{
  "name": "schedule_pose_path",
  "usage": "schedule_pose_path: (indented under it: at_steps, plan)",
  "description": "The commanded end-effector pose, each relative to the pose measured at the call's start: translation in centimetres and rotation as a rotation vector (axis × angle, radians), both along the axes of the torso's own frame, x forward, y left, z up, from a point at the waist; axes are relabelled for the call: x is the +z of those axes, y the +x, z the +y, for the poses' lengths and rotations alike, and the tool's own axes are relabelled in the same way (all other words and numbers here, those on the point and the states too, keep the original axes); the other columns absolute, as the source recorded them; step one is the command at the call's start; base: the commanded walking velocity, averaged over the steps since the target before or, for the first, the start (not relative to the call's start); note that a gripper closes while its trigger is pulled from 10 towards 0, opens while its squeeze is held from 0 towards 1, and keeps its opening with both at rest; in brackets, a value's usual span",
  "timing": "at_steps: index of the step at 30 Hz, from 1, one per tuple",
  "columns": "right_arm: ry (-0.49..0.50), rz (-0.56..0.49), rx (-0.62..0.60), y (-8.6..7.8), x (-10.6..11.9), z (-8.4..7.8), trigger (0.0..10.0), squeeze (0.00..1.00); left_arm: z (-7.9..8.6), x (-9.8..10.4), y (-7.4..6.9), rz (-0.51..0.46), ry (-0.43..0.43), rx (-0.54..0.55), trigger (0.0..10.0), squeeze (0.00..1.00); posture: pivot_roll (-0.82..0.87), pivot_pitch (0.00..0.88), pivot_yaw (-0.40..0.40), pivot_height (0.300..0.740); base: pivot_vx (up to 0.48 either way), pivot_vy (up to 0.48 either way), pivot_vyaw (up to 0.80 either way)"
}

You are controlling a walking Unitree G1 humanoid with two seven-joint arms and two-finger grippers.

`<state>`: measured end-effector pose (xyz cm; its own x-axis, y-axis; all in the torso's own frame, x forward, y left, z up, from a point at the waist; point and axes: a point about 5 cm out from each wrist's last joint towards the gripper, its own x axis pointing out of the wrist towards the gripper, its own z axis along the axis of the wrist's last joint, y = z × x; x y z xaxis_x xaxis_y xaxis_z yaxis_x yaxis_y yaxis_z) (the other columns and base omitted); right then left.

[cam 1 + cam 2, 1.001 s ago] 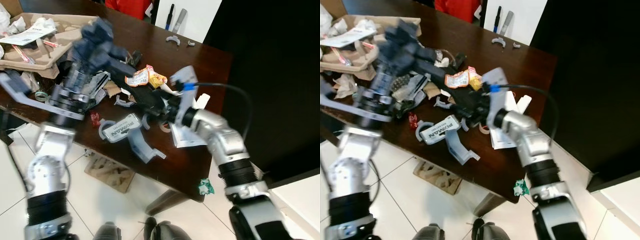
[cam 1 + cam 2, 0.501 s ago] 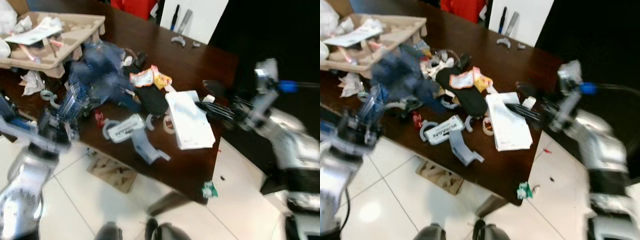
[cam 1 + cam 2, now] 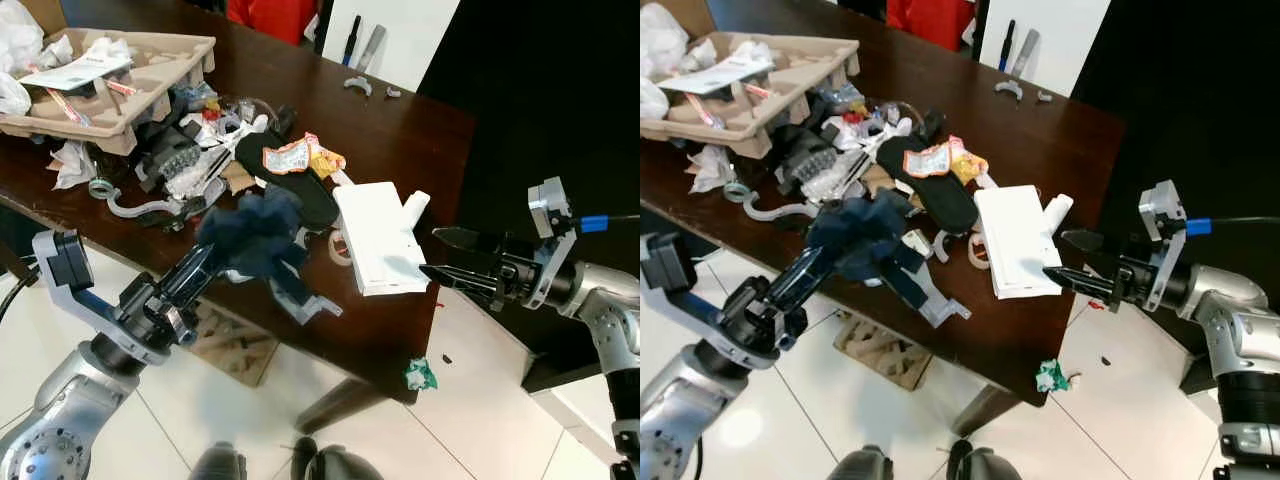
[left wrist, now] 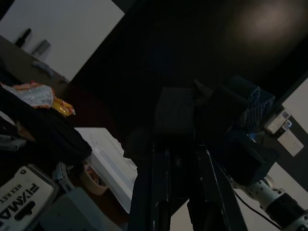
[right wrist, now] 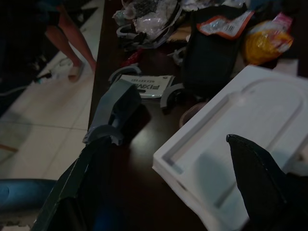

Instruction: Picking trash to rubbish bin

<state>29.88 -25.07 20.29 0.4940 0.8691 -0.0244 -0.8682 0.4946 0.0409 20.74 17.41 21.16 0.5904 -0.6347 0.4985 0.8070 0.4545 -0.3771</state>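
Left tool (image 3: 215, 262) around crumpled dark-blue wad (image 3: 250, 235).

One table (image 3: 400, 130) bears one cardboard tray (image 3: 150, 75) and one white foam block (image 3: 375, 235). Two snack wrappers (image 3: 300, 155) lie mid-table. Two grippers show.

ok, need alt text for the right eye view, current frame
The robot's left gripper holds a crumpled dark blue wad over the near edge of a cluttered dark wooden table. The right gripper, jaws open, points at a white foam tray by the table's right edge. Wrappers, grey plastic parts and a cardboard tray cover the rest.
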Motion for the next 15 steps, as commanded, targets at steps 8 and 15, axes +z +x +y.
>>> schedule_pose_path:
  at_steps: [8,15]
  plan:
    - [0.027,-0.016,-0.048,0.6,-0.7,0.2,10.0,0.00,-0.9,1.5,-0.7,-0.071,0.072,-0.035,10.0,0.00,0.20,0.182,-0.128,0.740,-0.464,0.000,0.00]
    - [0.026,-0.061,-0.152,2.1,-0.8,1.2,10.0,0.00,-1.7,-1.5,-0.6,0.032,0.155,-0.065,10.0,0.00,0.20,0.179,-0.122,0.740,-0.294,0.000,0.00]
